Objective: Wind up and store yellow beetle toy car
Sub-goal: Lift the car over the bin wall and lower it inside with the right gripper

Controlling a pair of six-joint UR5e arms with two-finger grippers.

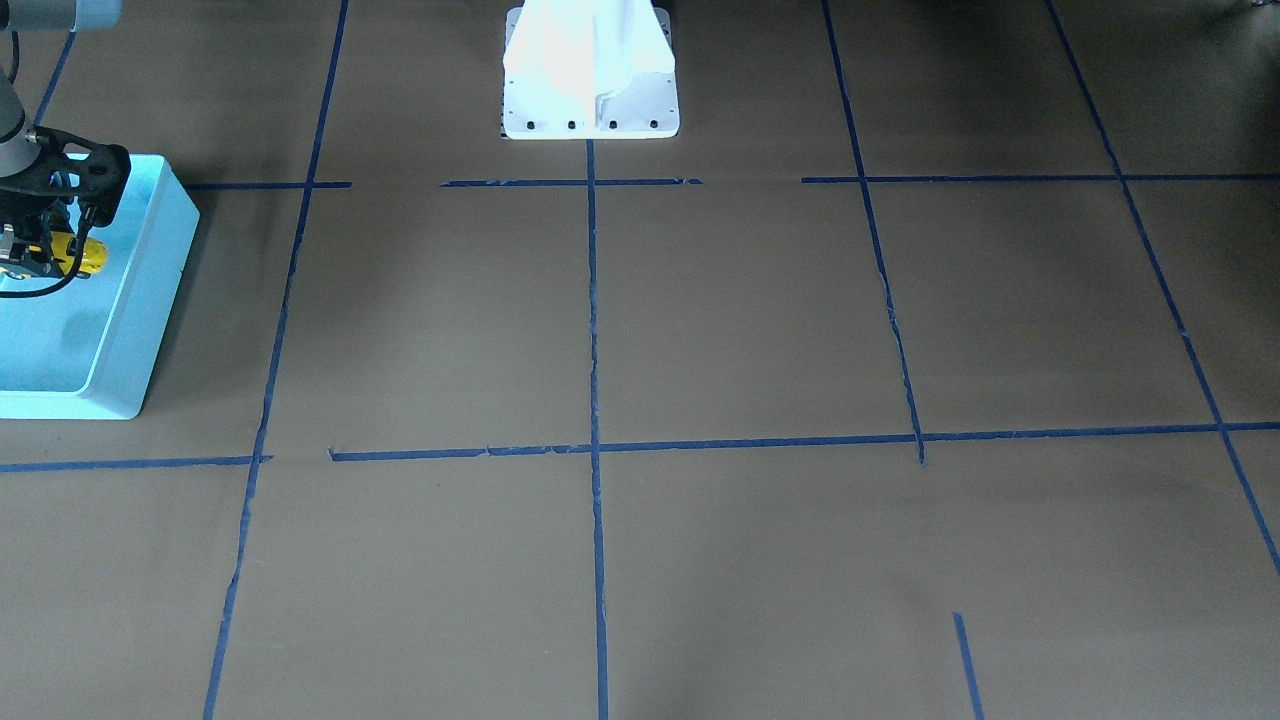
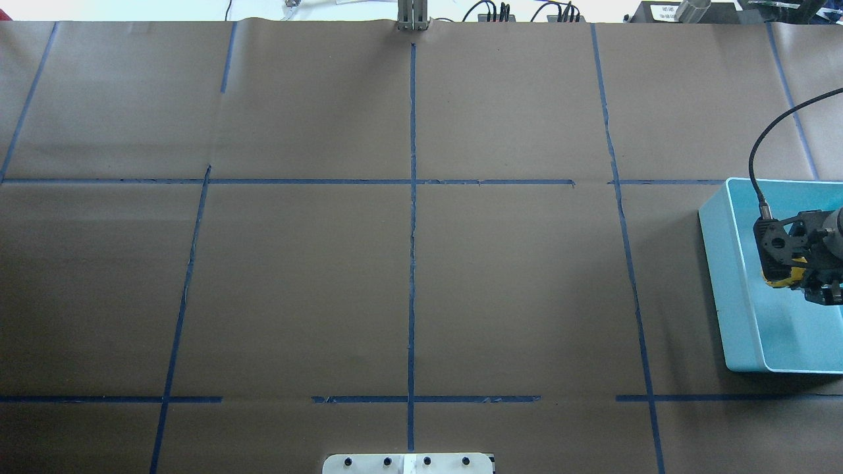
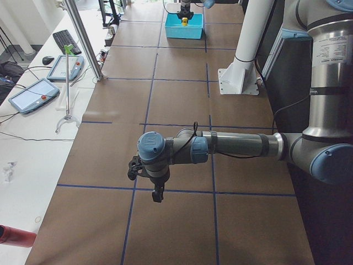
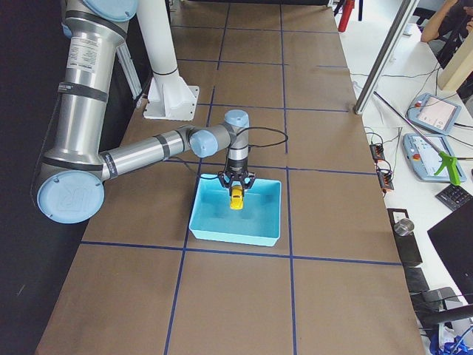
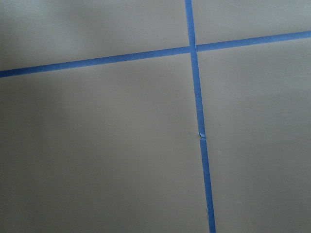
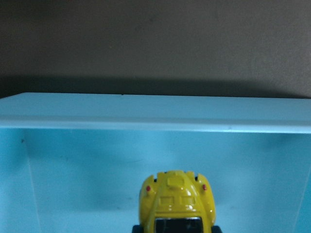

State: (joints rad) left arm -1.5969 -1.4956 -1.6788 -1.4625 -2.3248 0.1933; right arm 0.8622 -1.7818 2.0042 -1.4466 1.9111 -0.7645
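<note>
Front-facing view: my right gripper (image 1: 40,240) sits at the frame's left edge, reaching down inside the turquoise bin (image 1: 150,290). Its jaws are pinching the yellow beetle toy car (image 1: 88,255). I cannot tell whether the wheels touch the bin floor. The white pedestal (image 1: 590,80) stands well apart, on brown paper (image 1: 750,320) gridded with blue tape (image 1: 592,300).

Overhead view: the gripper's black body covers most of the car, leaving only a sliver of yellow (image 2: 787,280) showing inside the bin walls (image 2: 724,276). A black cable (image 2: 764,151) arcs up from the wrist, past the bin's far wall.

Left side view: the left gripper (image 3: 157,194) hangs over bare paper near a tape crossing, well apart from the bin at the table's far end. From here I cannot tell how its jaws stand. A keyboard (image 3: 65,40) and a teach pendant (image 3: 30,94) lie on the side bench.

Right side view: the car (image 4: 236,198) sits just beneath the gripper fingers, within the bin (image 4: 236,235).

Left wrist view: only paper and a tape crossing (image 5: 192,47).

Right wrist view: the car (image 6: 177,201) fills the bottom centre — yellow shell, two small red lamps. A bin wall (image 6: 155,114) runs across ahead of it, with paper beyond. The fingertips just show at the bottom edge, on either side of the car.
</note>
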